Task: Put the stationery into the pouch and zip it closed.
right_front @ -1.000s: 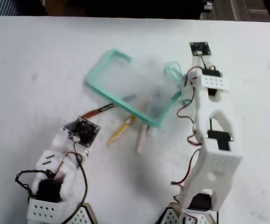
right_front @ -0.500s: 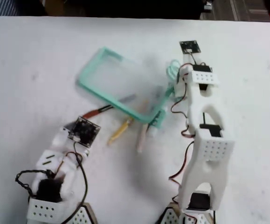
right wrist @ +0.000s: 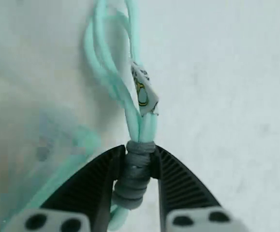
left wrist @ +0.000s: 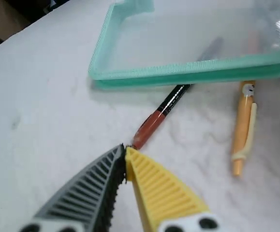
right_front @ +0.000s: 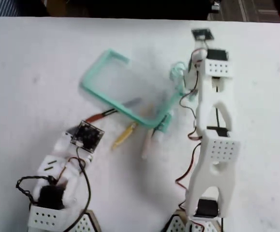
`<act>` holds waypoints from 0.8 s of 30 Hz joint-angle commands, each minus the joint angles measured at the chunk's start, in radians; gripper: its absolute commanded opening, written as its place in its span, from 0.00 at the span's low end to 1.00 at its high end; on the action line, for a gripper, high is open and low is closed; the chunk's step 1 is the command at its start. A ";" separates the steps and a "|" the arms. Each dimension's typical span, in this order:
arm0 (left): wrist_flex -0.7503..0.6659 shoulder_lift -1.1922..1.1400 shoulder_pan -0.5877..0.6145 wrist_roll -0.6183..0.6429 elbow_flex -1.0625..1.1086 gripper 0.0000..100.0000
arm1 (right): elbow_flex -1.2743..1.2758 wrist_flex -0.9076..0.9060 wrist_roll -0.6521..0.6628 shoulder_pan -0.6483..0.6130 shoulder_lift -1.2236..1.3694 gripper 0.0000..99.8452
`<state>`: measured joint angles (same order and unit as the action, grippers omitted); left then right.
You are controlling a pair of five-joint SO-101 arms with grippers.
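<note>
The left gripper (left wrist: 125, 150), jaws pressed together on nothing, touches the red end of one red-and-black pen (left wrist: 164, 108). One orange pen (left wrist: 242, 125) and one pale pen (right_front: 147, 145) lie beside it. All three reach the near green edge of the single clear pouch (left wrist: 178, 73). At the pouch's right corner, the right gripper (right wrist: 139, 154) pinches the grey knot of the mint cord (right wrist: 111, 79). The print on the cord's tag (right wrist: 142, 89) is unreadable. The white table (right_front: 33, 58) runs well beyond the pouch.
</note>
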<state>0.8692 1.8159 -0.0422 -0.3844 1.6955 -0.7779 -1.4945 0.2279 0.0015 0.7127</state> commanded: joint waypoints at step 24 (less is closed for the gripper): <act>0.025 0.007 -0.010 -0.008 -0.003 0.02 | -0.698 -0.153 -0.002 -0.354 -0.680 0.02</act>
<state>0.8922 1.8159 -0.0422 -0.3844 1.6955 -1.4208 -1.6817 0.2279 -0.3237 0.1496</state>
